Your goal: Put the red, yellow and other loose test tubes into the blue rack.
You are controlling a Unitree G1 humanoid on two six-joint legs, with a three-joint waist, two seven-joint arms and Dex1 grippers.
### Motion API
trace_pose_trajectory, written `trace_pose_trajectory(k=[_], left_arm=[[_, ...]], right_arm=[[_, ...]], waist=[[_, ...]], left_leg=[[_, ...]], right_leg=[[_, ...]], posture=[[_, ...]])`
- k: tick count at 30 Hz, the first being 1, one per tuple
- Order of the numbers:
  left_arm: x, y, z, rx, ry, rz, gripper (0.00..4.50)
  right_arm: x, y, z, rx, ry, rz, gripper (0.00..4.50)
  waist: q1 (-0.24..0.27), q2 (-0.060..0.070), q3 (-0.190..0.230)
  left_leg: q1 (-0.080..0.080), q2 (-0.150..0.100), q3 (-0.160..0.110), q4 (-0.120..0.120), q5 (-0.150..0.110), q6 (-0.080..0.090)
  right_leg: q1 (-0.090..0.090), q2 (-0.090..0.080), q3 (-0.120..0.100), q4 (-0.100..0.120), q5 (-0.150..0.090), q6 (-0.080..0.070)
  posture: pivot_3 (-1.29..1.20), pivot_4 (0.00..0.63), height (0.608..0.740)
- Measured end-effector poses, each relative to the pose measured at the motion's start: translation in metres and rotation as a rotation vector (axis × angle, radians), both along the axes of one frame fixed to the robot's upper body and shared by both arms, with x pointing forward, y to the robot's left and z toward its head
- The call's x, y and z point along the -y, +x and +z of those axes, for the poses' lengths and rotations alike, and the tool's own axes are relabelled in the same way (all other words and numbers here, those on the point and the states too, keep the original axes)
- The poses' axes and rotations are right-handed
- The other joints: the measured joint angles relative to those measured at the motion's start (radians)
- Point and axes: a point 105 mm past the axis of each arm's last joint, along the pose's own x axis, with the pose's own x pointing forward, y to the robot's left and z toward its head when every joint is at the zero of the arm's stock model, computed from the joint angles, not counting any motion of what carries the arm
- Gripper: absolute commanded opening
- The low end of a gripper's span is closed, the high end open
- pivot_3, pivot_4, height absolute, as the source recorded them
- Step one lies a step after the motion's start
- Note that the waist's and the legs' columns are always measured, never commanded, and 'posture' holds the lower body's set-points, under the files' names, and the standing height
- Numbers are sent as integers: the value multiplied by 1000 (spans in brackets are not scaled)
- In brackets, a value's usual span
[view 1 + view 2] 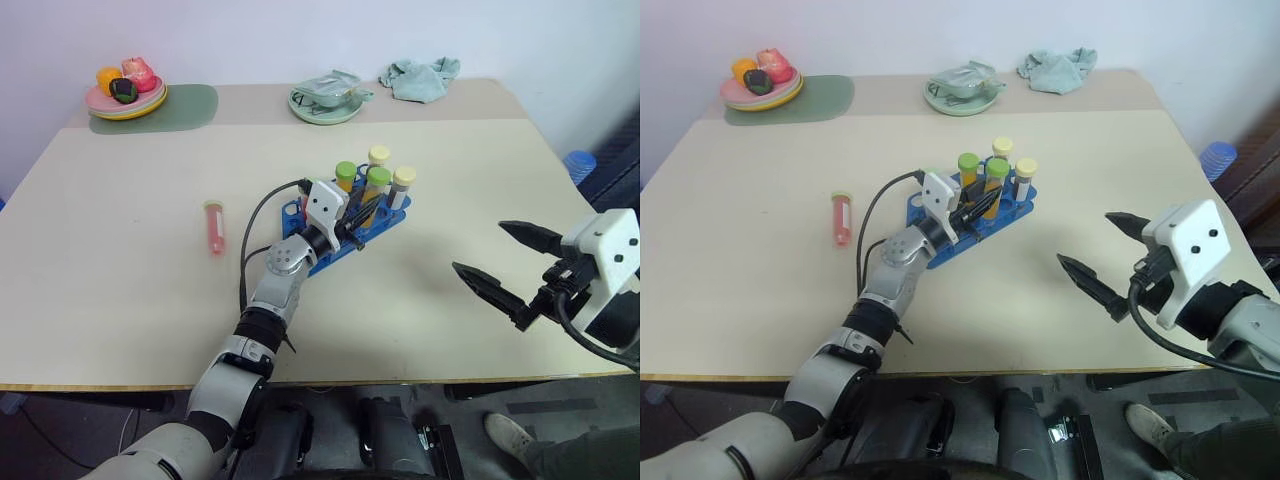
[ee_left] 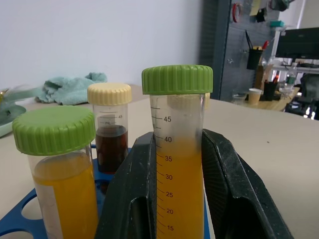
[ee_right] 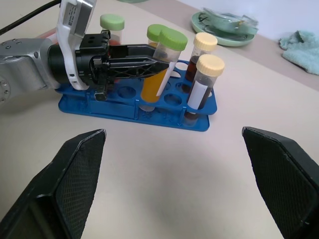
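Yellow-orange clear plastic test tube with a green screw cap (image 2: pixel 177 149) sits clamped between the two black fingers of the left pincer (image 1: pixel 352 215), near the middle of the frame, and its lower end is already down in the bright blue plastic rack with round holes (image 3: pixel 130 107). Around it in the rack stand another yellow tube with green cap (image 2: pixel 57 174), a dark brown tube with cream cap (image 2: pixel 110 129) and a labelled brown tube with cream cap (image 3: pixel 203 84). Further left on the beige counter (image 1: pixel 120 250) lies the pale pinkish-red tube with green cap (image 1: pixel 213 226), well apart from the rack. The right pincer (image 1: pixel 510 268), at the lower right of the frame, is wide open and holds nothing.

I think the danger is this: the held tube looks tilted, so pushing down may jam it against a hole's edge or drag the light rack. Opening too early could let it tip against its neighbours.
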Motion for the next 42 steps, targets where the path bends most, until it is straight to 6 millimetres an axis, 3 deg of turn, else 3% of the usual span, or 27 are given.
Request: trace_pose_trajectory(k=[2, 8, 11, 16, 21, 27, 30, 36, 42], left_arm=[[0, -1, -1, -2, 1, -5, 695], [-1, -7, -7, -35, -26, -59, 3648], [-2, -12, 1, -26, -56, -96, 3648], [-23, -27, 17, 61, -38, -159, 3648], [-64, -41, 0, -7, 64, -235, 3648], [-113, -59, -4, -85, 180, -355, 3648], [-151, -65, 2, -154, 195, -313, 3648], [-199, -78, 14, -280, 188, -172, 3648], [-231, -61, 3, -410, 232, 252, 3648]], right_arm=[[-1, 0, -1, -5, 1, 8, 4500], [-1, 2, -2, -6, 3, 12, 4500], [-1, 3, -2, -8, 6, 17, 4500], [-3, 7, -4, -7, 6, 34, 4500], [-7, 14, -8, -16, 15, 71, 4500], [-13, 26, -10, -27, 26, 138, 4500], [-12, 31, -11, -38, 22, 159, 4500], [-18, 40, -9, -37, 19, 220, 4500], [-25, 51, -9, -39, 7, 278, 4500]], waist=[[0, 0, 0], [1, 0, 0], [0, 0, 0], [-3, 1, 0], [-1, 1, -1], [-9, 1, -1], [-12, 2, -1], [-13, 2, -1], [-3, 2, -1]], left_leg=[[0, 0, 0, 0, 0, 0], [0, 0, 0, 0, 0, 0], [0, 0, 0, 0, 0, 0], [0, 0, 0, 0, 0, 0], [0, 0, 0, 0, 0, 0], [0, 1, 0, 0, 0, 0], [0, 1, 0, 0, 0, 0], [0, 1, 0, -1, 0, 0], [0, 1, 0, -1, 0, 0]], right_leg=[[0, 0, 0, 0, 0, 0], [0, 0, 0, 0, 0, 0], [0, 0, 0, 0, 0, 0], [0, 0, 0, 0, 0, 0], [0, 1, 0, 0, 0, 0], [-1, 1, 0, 0, 0, 0], [-1, 1, 0, 0, 0, 0], [-1, 1, 0, -1, 0, 0], [0, 1, 0, -1, 0, 0]], posture=[[0, 150, 740], [0, 150, 740], [0, 150, 740], [0, 150, 740], [0, 150, 740], [0, 150, 740], [0, 150, 740], [0, 150, 740], [0, 150, 740]])
